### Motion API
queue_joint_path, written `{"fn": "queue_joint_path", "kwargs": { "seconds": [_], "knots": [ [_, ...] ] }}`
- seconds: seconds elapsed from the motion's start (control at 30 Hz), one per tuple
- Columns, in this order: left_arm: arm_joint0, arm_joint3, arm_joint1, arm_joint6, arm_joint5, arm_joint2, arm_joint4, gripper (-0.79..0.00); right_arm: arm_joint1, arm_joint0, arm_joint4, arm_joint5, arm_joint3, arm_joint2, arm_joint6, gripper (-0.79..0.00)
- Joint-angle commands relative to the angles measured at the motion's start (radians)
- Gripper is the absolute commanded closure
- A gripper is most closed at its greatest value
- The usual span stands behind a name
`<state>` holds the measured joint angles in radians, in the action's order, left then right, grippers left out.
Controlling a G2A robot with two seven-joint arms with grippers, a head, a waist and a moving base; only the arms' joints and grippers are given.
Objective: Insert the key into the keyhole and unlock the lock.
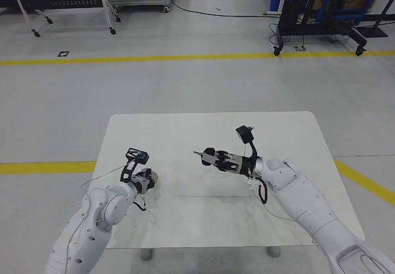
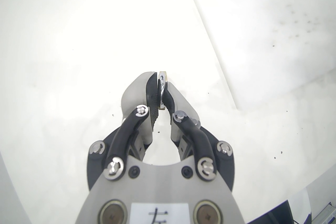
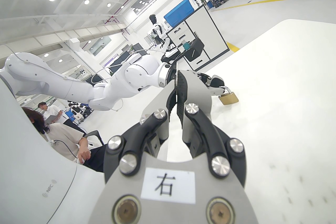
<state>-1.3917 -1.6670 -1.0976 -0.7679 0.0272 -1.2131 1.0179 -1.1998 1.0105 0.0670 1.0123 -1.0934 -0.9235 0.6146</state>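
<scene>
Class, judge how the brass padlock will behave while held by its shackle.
The padlock is probably heavy for its size, being solid-looking brass. Pinched only by its shackle in the left claw, the body may swing or twist when pushed.

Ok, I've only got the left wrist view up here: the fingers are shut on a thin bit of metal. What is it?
Observer: The shackle of a brass padlock. In the right wrist view its body sits below the left gripper, low by the table.
Operator: And where's the other arm?
Observer: In the top view the right gripper is mid-table, apart from the padlock and pointing towards it.
Operator: Holding the key?
Observer: It's shut, and a thin tip pokes out, probably the key. It's not inserted yet.
</scene>
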Motion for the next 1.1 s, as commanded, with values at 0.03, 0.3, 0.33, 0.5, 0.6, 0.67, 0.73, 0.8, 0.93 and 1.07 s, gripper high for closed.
{"fn": "queue_joint_path", "kwargs": {
  "seconds": [0.03, 0.3, 0.33, 0.5, 0.6, 0.67, 0.73, 0.8, 0.93, 1.07],
  "knots": [
    [0.009, 0.016, -0.002, -0.001, -0.004, 0.002, 0.000, 0.000, 0.000, 0.000, 0.000, 0.000, 0.000, 0.000, 0.000, 0.000],
    [0.036, 0.041, -0.007, 0.001, -0.015, 0.010, 0.000, 0.000, 0.000, 0.000, 0.000, 0.000, 0.000, 0.000, 0.000, 0.000],
    [0.038, 0.040, -0.008, 0.009, -0.015, 0.006, -0.012, 0.000, 0.000, 0.000, 0.000, 0.000, 0.000, 0.000, 0.000, 0.000],
    [0.037, 0.044, -0.013, 0.057, 0.075, -0.042, -0.235, 0.000, 0.000, 0.000, 0.000, 0.000, 0.000, 0.000, 0.000, 0.000],
    [0.035, 0.045, -0.012, 0.049, 0.177, -0.079, -0.410, 0.000, 0.000, 0.000, 0.000, 0.000, 0.000, 0.000, 0.000, 0.000],
    [0.023, 0.026, -0.008, 0.029, 0.264, -0.097, -0.488, 0.000, 0.000, 0.000, 0.000, 0.000, 0.000, 0.000, 0.000, 0.000],
    [0.014, 0.011, -0.004, 0.012, 0.317, -0.102, -0.498, 0.000, 0.000, 0.000, 0.000, 0.000, 0.000, 0.000, 0.000, 0.000],
    [0.014, 0.011, -0.004, 0.012, 0.317, -0.102, -0.498, 0.000, 0.000, 0.000, 0.000, 0.000, 0.000, 0.000, 0.000, 0.000],
    [0.014, 0.011, -0.004, 0.012, 0.317, -0.102, -0.498, 0.000, 0.000, 0.001, 0.003, -0.004, -0.004, 0.000, -0.005, 0.000],
    [0.045, 0.089, -0.016, -0.032, 0.334, -0.099, -0.861, 0.000, -0.012, 0.008, 0.078, -0.029, -0.020, -0.014, -0.122, 0.000]
  ]
}}
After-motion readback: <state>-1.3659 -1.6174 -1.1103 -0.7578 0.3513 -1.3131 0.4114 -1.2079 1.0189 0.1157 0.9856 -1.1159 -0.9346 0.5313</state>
